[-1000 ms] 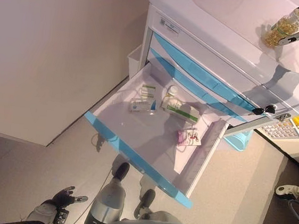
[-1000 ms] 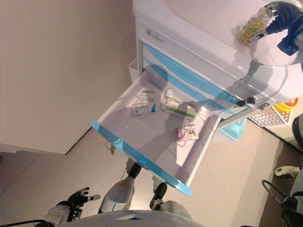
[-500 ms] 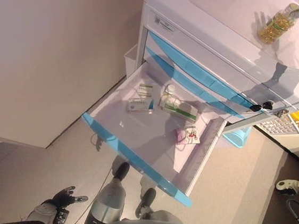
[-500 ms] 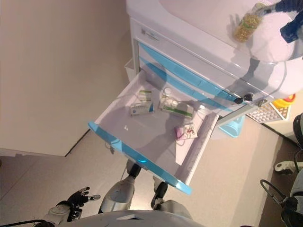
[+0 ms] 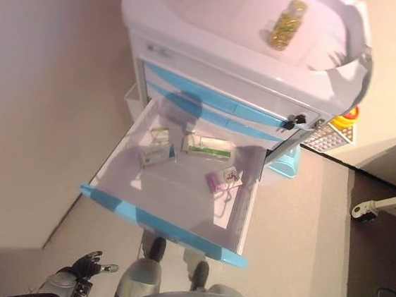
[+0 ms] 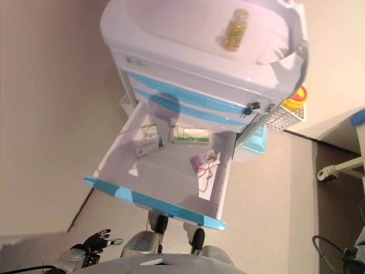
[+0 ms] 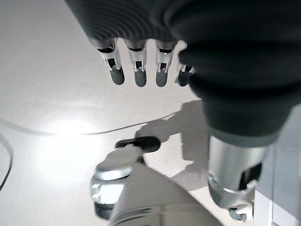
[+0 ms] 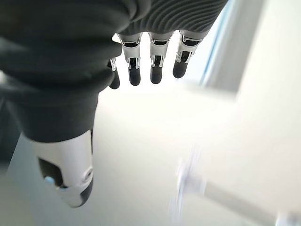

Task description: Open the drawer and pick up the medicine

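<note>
My left hand (image 5: 86,268) hung at 7 o'clock, fingers apart; right hand (image 8: 141,61) was raised out of my eyes' view, empty. Boxes (image 5: 209,146) lay in the open drawer (image 5: 172,195); a bottle (image 5: 285,24) lay on the tabletop (image 5: 199,7).

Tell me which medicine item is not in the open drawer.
The bottle of yellow capsules: it lies alone on the cart's white top, while the boxes and the pink packet lie inside the open drawer.

My white cart (image 5: 215,51) has light-blue drawer fronts, its open drawer (image 5: 162,224) white inside with a light-blue front, holding green-and-white boxes (image 5: 209,146) and a pink-purple packet (image 5: 216,182), while a clear bottle (image 5: 285,24) of yellow capsules lies on its white top, over a beige speckled floor (image 5: 296,230).
</note>
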Robot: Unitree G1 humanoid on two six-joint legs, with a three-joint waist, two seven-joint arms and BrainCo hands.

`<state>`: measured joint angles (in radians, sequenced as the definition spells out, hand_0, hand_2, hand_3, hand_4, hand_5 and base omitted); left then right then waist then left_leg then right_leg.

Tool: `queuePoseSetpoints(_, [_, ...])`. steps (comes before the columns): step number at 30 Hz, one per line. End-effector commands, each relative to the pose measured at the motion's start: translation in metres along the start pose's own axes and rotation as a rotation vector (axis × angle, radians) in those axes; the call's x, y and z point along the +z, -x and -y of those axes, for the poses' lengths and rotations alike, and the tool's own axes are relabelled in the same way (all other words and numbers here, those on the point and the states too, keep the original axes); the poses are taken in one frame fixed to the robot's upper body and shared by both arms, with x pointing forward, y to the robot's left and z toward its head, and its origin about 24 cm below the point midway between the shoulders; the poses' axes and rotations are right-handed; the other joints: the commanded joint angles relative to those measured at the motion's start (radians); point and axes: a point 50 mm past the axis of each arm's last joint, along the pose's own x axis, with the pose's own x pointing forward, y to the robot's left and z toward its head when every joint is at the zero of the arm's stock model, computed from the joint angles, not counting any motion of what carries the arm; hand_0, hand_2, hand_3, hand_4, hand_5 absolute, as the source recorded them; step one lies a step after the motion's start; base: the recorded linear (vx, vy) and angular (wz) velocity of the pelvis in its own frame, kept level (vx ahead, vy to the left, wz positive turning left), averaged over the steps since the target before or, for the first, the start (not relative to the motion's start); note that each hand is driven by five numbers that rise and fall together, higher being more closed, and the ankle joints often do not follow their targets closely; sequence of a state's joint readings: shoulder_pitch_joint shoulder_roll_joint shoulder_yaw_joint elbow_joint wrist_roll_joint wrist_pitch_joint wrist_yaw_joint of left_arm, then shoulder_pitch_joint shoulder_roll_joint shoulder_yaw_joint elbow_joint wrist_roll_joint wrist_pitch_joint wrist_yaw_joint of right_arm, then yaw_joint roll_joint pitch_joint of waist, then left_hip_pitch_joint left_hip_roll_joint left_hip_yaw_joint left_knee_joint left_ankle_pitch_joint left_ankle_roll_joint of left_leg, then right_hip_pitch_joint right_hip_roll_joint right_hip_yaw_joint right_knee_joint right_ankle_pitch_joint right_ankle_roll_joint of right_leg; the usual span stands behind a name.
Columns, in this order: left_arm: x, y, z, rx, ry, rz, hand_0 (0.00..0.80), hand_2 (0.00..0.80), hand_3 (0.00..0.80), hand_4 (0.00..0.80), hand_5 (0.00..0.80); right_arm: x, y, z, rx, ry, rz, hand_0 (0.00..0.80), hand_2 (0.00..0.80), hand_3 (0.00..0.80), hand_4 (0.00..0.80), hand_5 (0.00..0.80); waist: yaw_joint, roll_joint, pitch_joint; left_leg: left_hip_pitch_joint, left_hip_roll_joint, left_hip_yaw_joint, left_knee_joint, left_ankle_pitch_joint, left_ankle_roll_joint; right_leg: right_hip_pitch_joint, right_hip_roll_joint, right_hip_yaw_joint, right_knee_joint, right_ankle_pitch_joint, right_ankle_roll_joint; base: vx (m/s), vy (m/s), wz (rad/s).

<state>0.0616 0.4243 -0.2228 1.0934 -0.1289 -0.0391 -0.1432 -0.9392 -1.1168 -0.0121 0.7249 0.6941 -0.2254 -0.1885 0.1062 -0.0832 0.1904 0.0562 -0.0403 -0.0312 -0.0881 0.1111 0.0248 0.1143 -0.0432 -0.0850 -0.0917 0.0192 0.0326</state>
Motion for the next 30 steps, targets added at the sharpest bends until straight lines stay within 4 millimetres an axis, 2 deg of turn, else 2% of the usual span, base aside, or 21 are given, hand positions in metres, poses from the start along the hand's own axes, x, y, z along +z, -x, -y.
queuePoseSetpoints(1, [-0.014, 0.0, 0.008, -0.048, -0.087, -0.092, 0.0, 0.0, 0.0, 0.0, 0.0, -0.019, 0.023, 0.0, -0.017, -0.092, 0.004, 0.0, 0.0, 0.0, 0.0, 0.0, -0.035, 0.007, -0.062, 0.042, -0.017, -0.014, 0.013, -0.155, -0.008, -0.053, -0.022, 0.019, 0.043, 0.037, 0.084, -0.061, 0.001, -0.32])
queuePoseSetpoints(3, [-0.01, -0.002, 0.01, -0.063, -0.113, -0.09, 0.0, 0.0, 0.0, 0.0, 0.0, -0.048, 0.046, 0.001, -0.008, -0.117, -0.089, 0.0, 0.0, 0.0, 0.0, 0.0, -0.048, 0.013, -0.064, 0.045, -0.015, 0.001, 0.012, -0.158, -0.008, -0.058, -0.024, 0.03, 0.042, 0.039, 0.085, -0.059, 0.012, -0.29])
queuePoseSetpoints(7, [-0.002, -0.006, 0.02, -0.078, -0.098, -0.07, 0.0, 0.0, 0.0, 0.0, 0.0, -0.109, 0.11, -0.015, 0.029, -0.141, -0.296, 0.0, 0.0, 0.0, 0.0, 0.0, -0.091, 0.035, -0.055, 0.061, -0.008, 0.042, 0.013, -0.177, -0.006, -0.059, -0.028, 0.049, 0.045, 0.028, 0.083, -0.027, 0.027, -0.41])
queuePoseSetpoints(8, [0.0, -0.007, 0.023, -0.08, -0.09, -0.065, 0.0, 0.0, 0.0, 0.0, 0.0, -0.121, 0.127, -0.02, 0.04, -0.127, -0.334, 0.0, 0.0, 0.0, 0.0, 0.0, -0.099, 0.038, -0.052, 0.064, -0.007, 0.05, 0.013, -0.178, -0.006, -0.059, -0.028, 0.052, 0.045, 0.029, 0.082, 0.008, 0.016, -0.53])
queuePoseSetpoints(9, [0.004, -0.008, 0.028, -0.081, -0.075, -0.056, 0.0, 0.0, 0.0, 0.0, 0.0, -0.14, 0.155, -0.025, 0.055, -0.091, -0.42, 0.0, 0.0, 0.0, 0.0, 0.0, -0.114, 0.042, -0.048, 0.067, -0.006, 0.063, 0.012, -0.181, -0.006, -0.058, -0.028, 0.057, 0.042, 0.031, 0.082, -0.015, 0.007, -0.44])
queuePoseSetpoints(10, [0.004, -0.009, 0.031, -0.082, -0.065, -0.051, 0.0, 0.0, 0.0, 0.0, 0.0, -0.151, 0.173, -0.023, 0.066, -0.05, -0.469, 0.0, 0.0, 0.0, 0.0, 0.0, -0.121, 0.043, -0.045, 0.071, -0.004, 0.07, 0.012, -0.183, -0.006, -0.055, -0.028, 0.06, 0.039, 0.031, 0.082, -0.011, 0.007, -0.27])
queuePoseSetpoints(11, [0.006, -0.009, 0.036, -0.083, -0.051, -0.041, 0.0, 0.0, 0.0, 0.0, 0.0, -0.169, 0.203, -0.017, 0.086, 0.015, -0.564, 0.0, 0.0, 0.0, 0.0, 0.0, -0.131, 0.045, -0.043, 0.073, -0.001, 0.081, 0.009, -0.183, -0.007, -0.054, -0.028, 0.063, 0.034, 0.034, 0.083, -0.006, 0.005, -0.12])
queuePoseSetpoints(13, [0.008, -0.01, 0.04, -0.081, -0.037, -0.026, 0.0, 0.0, 0.0, 0.0, 0.0, -0.188, 0.238, -0.008, 0.117, 0.107, -0.69, 0.0, 0.0, 0.0, 0.0, 0.0, -0.142, 0.045, -0.043, 0.074, 0.003, 0.093, 0.007, -0.183, -0.008, -0.056, -0.028, 0.067, 0.03, 0.037, 0.085, -0.008, 0.002, -0.05])
queuePoseSetpoints(14, [0.009, -0.01, 0.041, -0.078, -0.02, -0.016, 0.0, 0.0, 0.0, 0.0, 0.0, -0.2, 0.266, 0.0, 0.122, 0.18, -0.779, 0.0, 0.0, 0.0, 0.0, 0.0, -0.151, 0.044, -0.039, 0.073, 0.007, 0.103, 0.006, -0.181, -0.009, -0.06, -0.028, 0.067, 0.032, 0.039, 0.085, -0.013, -0.001, -0.04])
queuePoseSetpoints(15, [0.01, -0.01, 0.042, -0.076, -0.01, -0.011, 0.0, 0.0, 0.0, 0.0, 0.0, -0.207, 0.284, 0.004, 0.145, 0.228, -0.842, 0.0, 0.0, 0.0, 0.0, 0.0, -0.155, 0.043, -0.037, 0.073, 0.008, 0.108, 0.006, -0.182, -0.009, -0.061, -0.028, 0.067, 0.032, 0.039, 0.085, -0.019, -0.002, -0.13])
queuePoseSetpoints(17, [0.01, -0.01, 0.044, -0.074, 0.002, -0.004, 0.0, 0.0, 0.0, 0.0, 0.0, -0.217, 0.317, 0.015, 0.15, 0.308, -0.947, 0.0, 0.0, 0.0, 0.0, 0.0, -0.161, 0.042, -0.032, 0.073, 0.01, 0.117, 0.007, -0.182, -0.008, -0.065, -0.027, 0.065, 0.035, 0.04, 0.085, -0.019, -0.006, -0.23])
queuePoseSetpoints(18, [0.009, -0.01, 0.045, -0.074, 0.006, -0.002, 0.0, 0.0, 0.0, 0.0, 0.0, -0.223, 0.345, 0.021, 0.174, 0.376, -1.014, 0.0, 0.0, 0.0, 0.0, 0.0, -0.162, 0.041, -0.028, 0.072, 0.01, 0.119, 0.007, -0.182, -0.006, -0.067, -0.026, 0.066, 0.035, 0.041, 0.084, -0.019, -0.01, -0.29])
queuePoseSetpoints(21, [0.006, -0.01, 0.048, -0.076, -0.001, -0.006, 0.0, 0.0, 0.0, 0.0, 0.0, -0.23, 0.394, 0.031, 0.174, 0.446, -1.184, 0.0, 0.0, 0.0, 0.0, 0.0, -0.161, 0.04, -0.022, 0.073, 0.01, 0.121, 0.007, -0.183, -0.003, -0.066, -0.022, 0.063, 0.034, 0.042, 0.082, 0.001, -0.01, -0.17])
queuePoseSetpoints(26, [0.003, -0.01, 0.049, -0.075, 0.006, -0.003, 0.0, 0.0, 0.0, 0.0, 0.0, -0.228, 0.446, 0.038, 0.281, 0.547, -1.343, 0.0, 0.0, 0.0, 0.0, 0.0, -0.159, 0.041, -0.016, 0.071, 0.01, 0.124, 0.009, -0.182, 0.003, -0.068, -0.018, 0.063, 0.044, 0.038, 0.079, 0.015, 0.004, -0.07])
queuePoseSetpoints(30, [0.007, -0.01, 0.049, -0.072, 0.01, 0.035, 0.0, 0.0, 0.0, 0.0, 0.0, -0.224, 0.468, 0.026, 0.503, 0.61, -1.341, 0.0, 0.0, 0.0, 0.0, 0.0, -0.163, 0.043, -0.004, 0.065, 0.008, 0.122, 0.015, -0.18, 0.011, -0.079, -0.016, 0.065, 0.071, 0.028, 0.077, 0.016, 0.013, -0.03])
